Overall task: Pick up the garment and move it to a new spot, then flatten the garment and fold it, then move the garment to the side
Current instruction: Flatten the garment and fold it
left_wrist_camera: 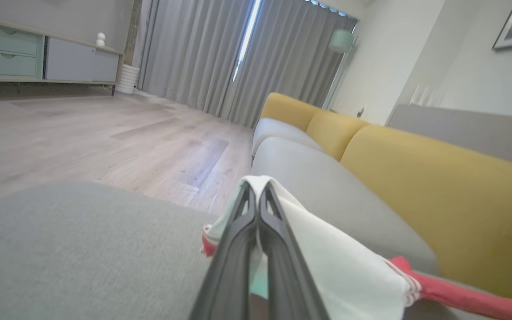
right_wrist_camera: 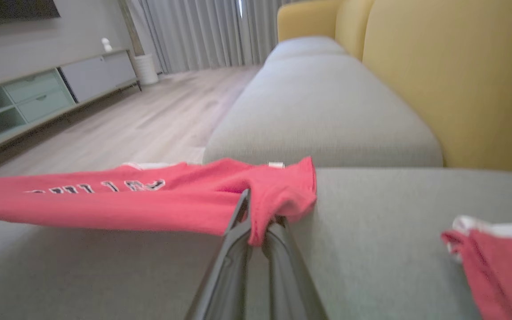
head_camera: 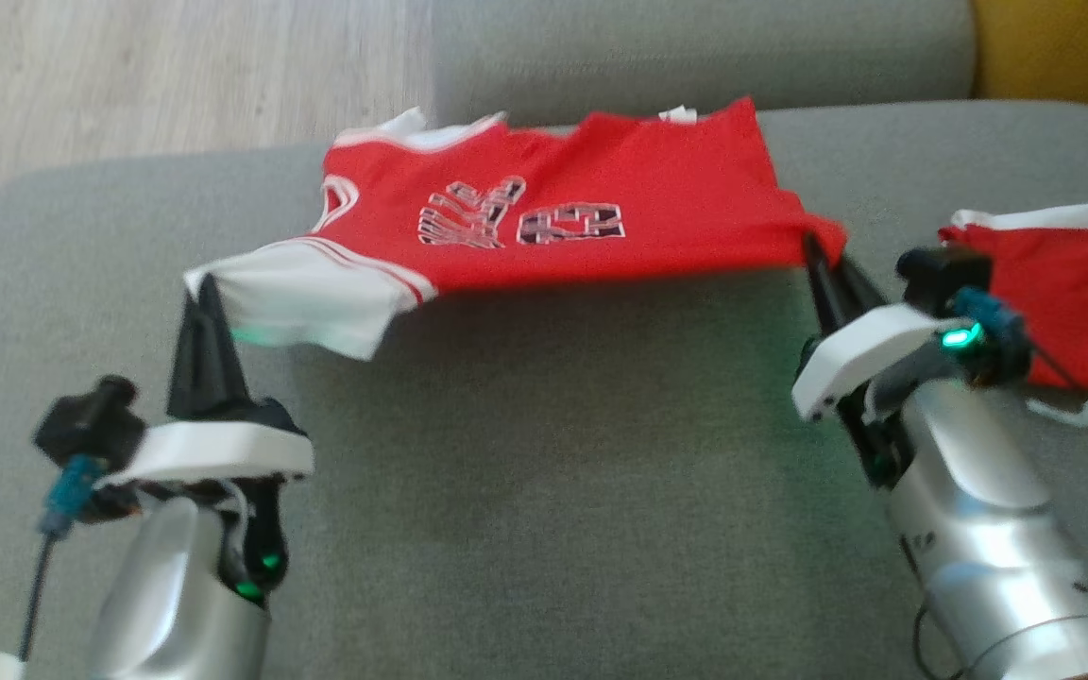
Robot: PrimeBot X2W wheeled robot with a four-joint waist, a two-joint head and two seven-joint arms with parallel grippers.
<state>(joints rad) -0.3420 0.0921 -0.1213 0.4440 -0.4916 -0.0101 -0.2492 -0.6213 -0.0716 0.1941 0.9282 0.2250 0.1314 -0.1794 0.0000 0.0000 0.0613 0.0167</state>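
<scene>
The garment (head_camera: 563, 222) is a red jersey with white trim and dark lettering, stretched out above a grey sofa seat (head_camera: 544, 491). My left gripper (head_camera: 207, 288) is shut on its white near-left corner (left_wrist_camera: 327, 258). My right gripper (head_camera: 818, 247) is shut on the red near-right corner (right_wrist_camera: 278, 195). The near edge hangs taut between the two grippers, lifted off the cushion. The far edge rests near the seat's back.
A second red and white cloth (head_camera: 1073, 293) lies on the seat just right of my right arm. Yellow back cushions (right_wrist_camera: 451, 75) line the sofa. Wooden floor (left_wrist_camera: 82, 133) lies beyond the seat's left edge, with a low cabinet (left_wrist_camera: 25, 58) and grey curtains (left_wrist_camera: 238, 58) further off.
</scene>
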